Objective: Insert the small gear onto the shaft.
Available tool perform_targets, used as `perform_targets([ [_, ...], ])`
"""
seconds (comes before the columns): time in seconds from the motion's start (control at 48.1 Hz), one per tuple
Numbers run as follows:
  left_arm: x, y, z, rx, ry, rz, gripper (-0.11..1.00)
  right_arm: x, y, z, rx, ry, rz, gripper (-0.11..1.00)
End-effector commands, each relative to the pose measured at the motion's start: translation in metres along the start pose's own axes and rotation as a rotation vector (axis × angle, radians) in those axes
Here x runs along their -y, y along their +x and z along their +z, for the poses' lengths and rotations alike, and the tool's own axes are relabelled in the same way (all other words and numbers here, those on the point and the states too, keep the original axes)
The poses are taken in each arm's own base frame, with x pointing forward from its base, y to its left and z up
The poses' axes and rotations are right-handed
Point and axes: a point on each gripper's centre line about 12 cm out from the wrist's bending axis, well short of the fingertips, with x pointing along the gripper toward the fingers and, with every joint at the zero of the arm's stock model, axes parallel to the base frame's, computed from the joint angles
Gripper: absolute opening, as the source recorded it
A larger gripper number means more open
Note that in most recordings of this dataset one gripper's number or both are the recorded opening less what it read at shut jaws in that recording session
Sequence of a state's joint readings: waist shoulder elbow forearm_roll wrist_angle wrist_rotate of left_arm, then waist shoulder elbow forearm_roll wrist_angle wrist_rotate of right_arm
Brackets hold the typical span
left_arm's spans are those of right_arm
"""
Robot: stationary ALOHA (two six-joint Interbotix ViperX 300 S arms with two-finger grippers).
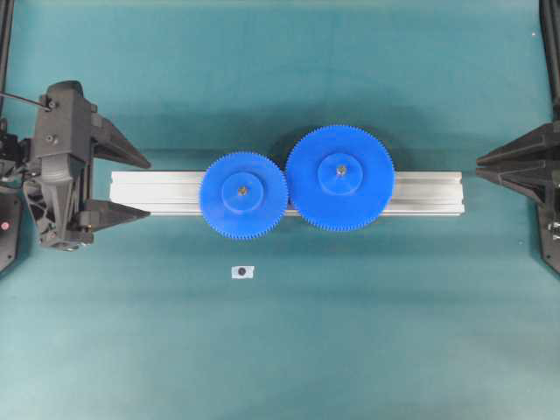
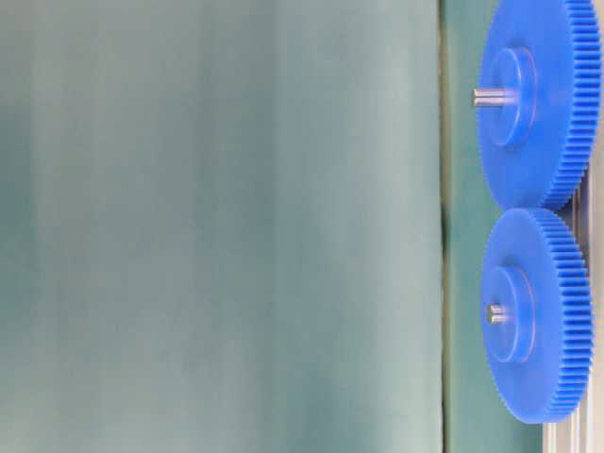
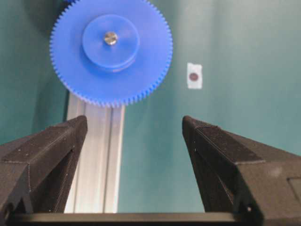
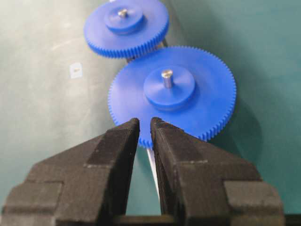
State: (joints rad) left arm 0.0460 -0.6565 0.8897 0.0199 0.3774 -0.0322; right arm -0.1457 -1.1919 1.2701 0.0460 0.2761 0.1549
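So both gears are sitting on the aluminium bar point(image 1: 157, 192), which lies left to right across the middle of the green table point(image 1: 280, 350). The small gear point(image 1: 244, 191) is already down on the shaft point(image 1: 242, 188). You can see the metal tip of the pin poking out of its raised hub, and from table level it barely sticks out past the hub. The big gear point(image 1: 339, 178) sits right beside it on its own pin, which stands a bit taller. Their toothed edges meet where the two discs come together.

The left gripper point(image 1: 131, 186) sits at the left end of the bar with its jaws spread wide apart, one finger on either side of the bar's end, holding nothing. From its wrist camera the small gear is up ahead, well clear of the fingertips, not touching them.

The right gripper point(image 4: 145, 122) is parked off the right end of the bar. Its jaws are nearly together, just a thin slit between the two black fingers, and nothing is in there. The big gear is just in front of it, the small one further back.

There's also a little white sticker point(image 1: 242, 272) with a dark dot on the table, below the small gear in the overhead view, lying apart from everything else.
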Motion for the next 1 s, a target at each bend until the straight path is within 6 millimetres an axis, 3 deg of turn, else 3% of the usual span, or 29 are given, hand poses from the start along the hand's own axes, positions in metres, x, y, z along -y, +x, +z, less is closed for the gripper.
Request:
perform_targets([
  [0.0,0.0004,-0.002,0.0057,0.023,0.004,-0.001,0.81,-0.0007,-0.0001,0.0059,0.013,0.009,-0.001,0.27],
  [0.977,0.0041,-0.0078,0.0017,0.049,0.009,-0.015,0.81,-0.0008,-0.0003,0.0065,0.014,0.009,0.0,0.27],
])
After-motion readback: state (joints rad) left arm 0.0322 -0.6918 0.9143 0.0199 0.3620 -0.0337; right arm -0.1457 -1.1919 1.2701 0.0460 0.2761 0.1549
